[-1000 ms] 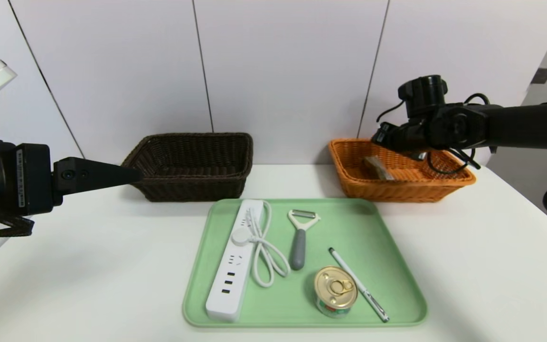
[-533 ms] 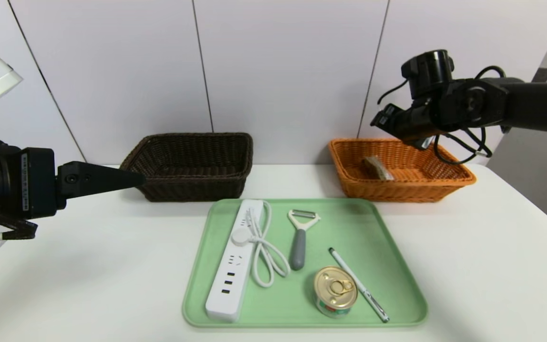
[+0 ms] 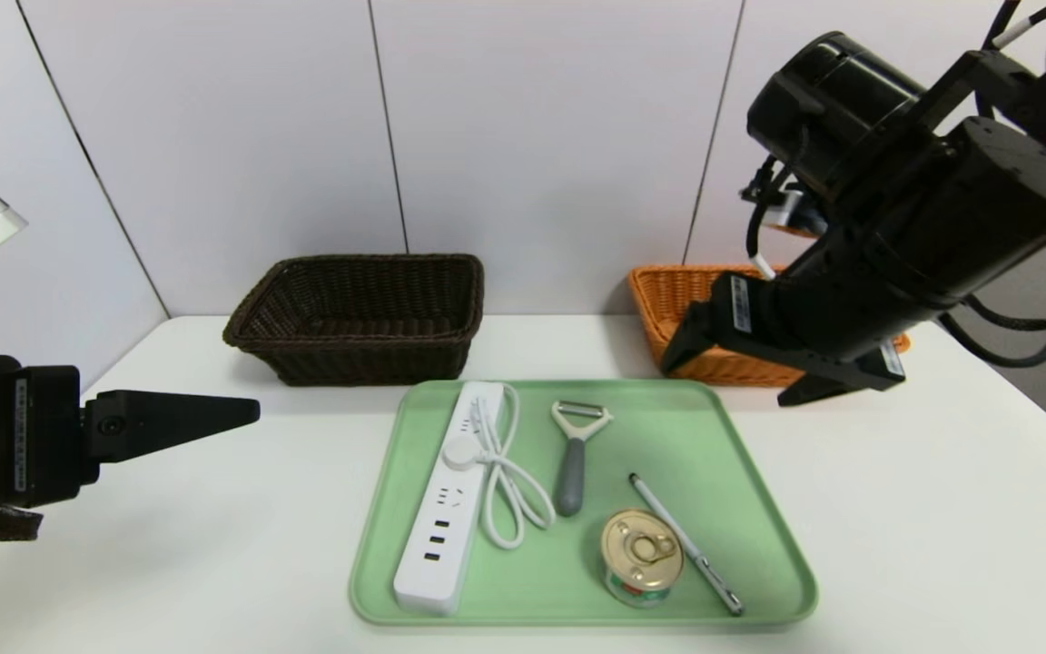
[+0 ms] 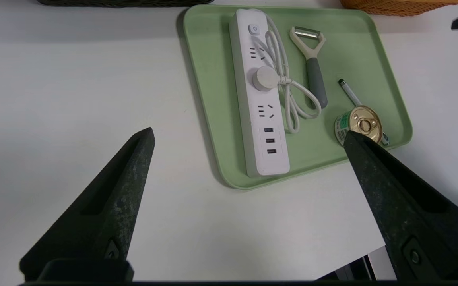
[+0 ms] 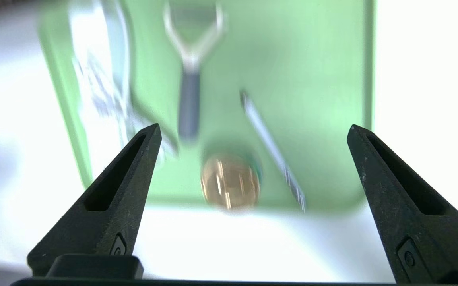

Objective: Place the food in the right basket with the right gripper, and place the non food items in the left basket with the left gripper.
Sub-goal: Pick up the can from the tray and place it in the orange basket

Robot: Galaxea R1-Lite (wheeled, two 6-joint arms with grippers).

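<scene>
Four things lie on the green tray (image 3: 750, 545): power strip (image 3: 450, 500), peeler (image 3: 571, 463), pen (image 3: 688, 545) and can (image 3: 641, 556), the can just beside the pen. The right gripper (image 3: 730, 374), spread wide and holding nothing, hangs before the orange basket (image 3: 668, 300), hiding much of its inside. Left of the tray, the left gripper (image 4: 249, 133) is spread, grasping nothing. The dark basket (image 3: 369, 359) sits behind.

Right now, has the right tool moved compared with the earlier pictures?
Yes: the right tool has left the orange basket, coming nearer the tray's far right corner.
</scene>
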